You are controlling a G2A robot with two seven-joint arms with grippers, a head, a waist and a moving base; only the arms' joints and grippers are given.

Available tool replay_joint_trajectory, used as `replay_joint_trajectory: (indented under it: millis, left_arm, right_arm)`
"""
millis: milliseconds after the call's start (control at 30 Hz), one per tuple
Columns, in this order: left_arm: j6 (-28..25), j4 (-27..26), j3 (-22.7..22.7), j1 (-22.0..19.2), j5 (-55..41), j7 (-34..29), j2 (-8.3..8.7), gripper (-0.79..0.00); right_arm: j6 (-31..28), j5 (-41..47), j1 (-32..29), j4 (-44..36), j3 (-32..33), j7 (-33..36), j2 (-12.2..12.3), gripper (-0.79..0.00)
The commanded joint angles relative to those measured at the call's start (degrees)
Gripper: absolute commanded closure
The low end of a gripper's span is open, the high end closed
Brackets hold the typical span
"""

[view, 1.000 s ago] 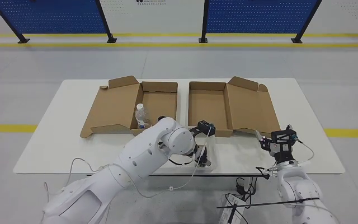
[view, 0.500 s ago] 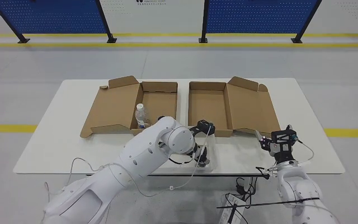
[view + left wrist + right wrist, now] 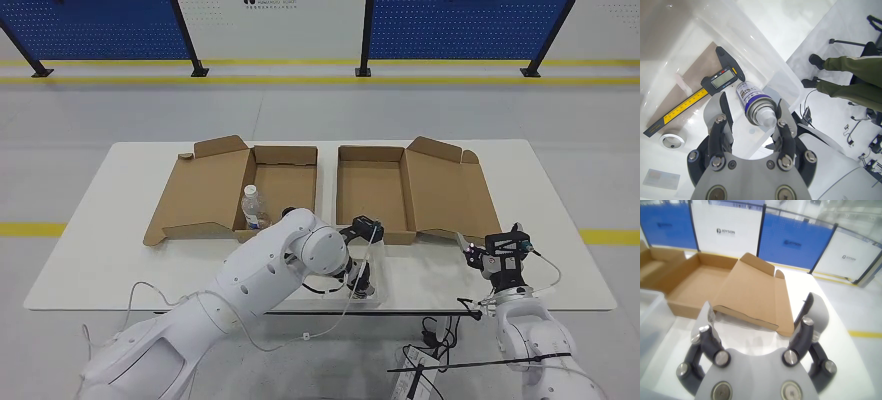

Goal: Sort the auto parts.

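On my feed the left arm (image 3: 265, 275) is a chunky glossy white shell trailing a thin white cable (image 3: 300, 336), and the left gripper (image 3: 751, 99) and right gripper (image 3: 758, 300) are both silver plates with black linkages, shiny screws and, I think, ribbed black pads.

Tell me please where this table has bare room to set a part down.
The right box has a bare floor; the left box holds one bottle. Bare table lies left of the left box. The clear bin is crowded: caliper, spray can, metal ring.
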Motion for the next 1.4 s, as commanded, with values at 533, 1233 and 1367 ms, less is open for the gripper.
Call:
replay_joint_trajectory:
  millis: [533, 1233, 1367]
  left_arm:
    - [-0.2, 1.0, -0.4, 0.1, 0.9, -0.4, -0.29, -0.462]
    - [-0.8, 1.6, -0.5, 0.1, 1.5, -1.0, -0.81, -0.212]
    - [-0.8, 1.2, -0.7, 0.1, 2.0, -1.2, -0.76, -0.058]
  right_arm:
    - [0.0, 0.0, 0.0, 0.0, 0.0, 0.0, 0.0, -0.785]
    - [0.0, 0.0, 0.0, 0.0, 0.0, 0.0, 0.0, -0.785]
    - [0.0, 0.0, 0.0, 0.0, 0.0, 0.0, 0.0, -0.785]
